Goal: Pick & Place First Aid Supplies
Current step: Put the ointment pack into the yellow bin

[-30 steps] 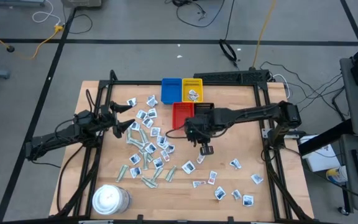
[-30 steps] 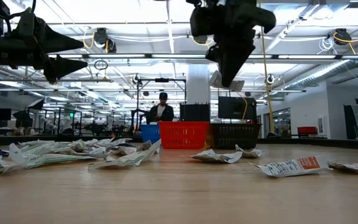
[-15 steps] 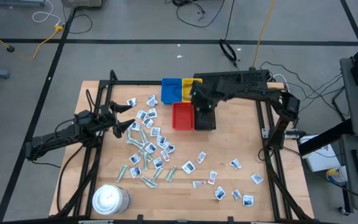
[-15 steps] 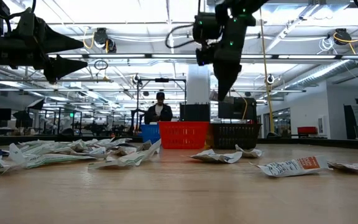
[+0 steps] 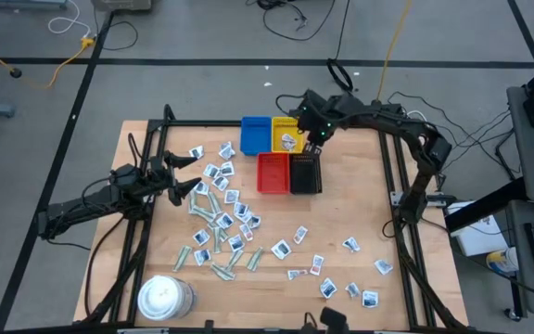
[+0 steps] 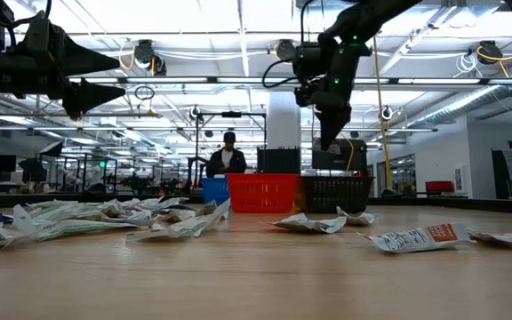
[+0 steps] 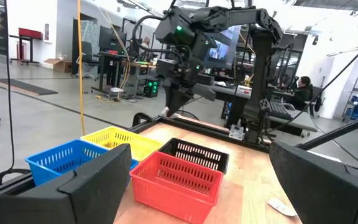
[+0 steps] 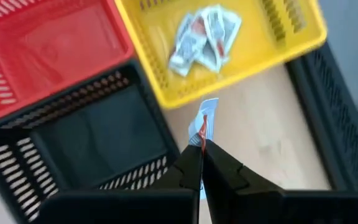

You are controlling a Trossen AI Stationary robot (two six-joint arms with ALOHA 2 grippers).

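The supplies are small flat packets. Many lie scattered on the wood left of centre [image 5: 221, 209], and a looser group lies toward the near right [image 5: 332, 269]. A few rest in the yellow tray [image 5: 288, 142] [image 8: 204, 37]. My right gripper [image 5: 311, 139] [image 8: 202, 146] hangs high over the edge between the yellow tray and the black tray [image 8: 98, 137], shut on one packet [image 8: 206, 118]. My left gripper [image 5: 193, 178] [image 7: 201, 149] waits open above the left pile, raised off the table. My right gripper pinches a small white packet with a red mark by its end [image 8: 202, 134], between the two fingertips [image 8: 191, 163]. The fingers come from above, pointing down. The packet is lifted clear and sticks out past the fingertips, over the bare wood beside the yellow tray's rim.
Four trays sit in a block at the table's far middle: blue [image 5: 255, 134], yellow [image 5: 286, 128], red [image 5: 273, 173] and black [image 5: 305, 173]. A round white tub [image 5: 163, 297] stands at the near left corner. A dark frame [image 5: 392, 176] borders the table. A person stands far behind [image 6: 229, 156].
My right gripper has travelled from the middle of the table toward the far edge, passing over the red and black trays to the yellow tray's side, staying shut on the packet. The packets on the table lie as before.
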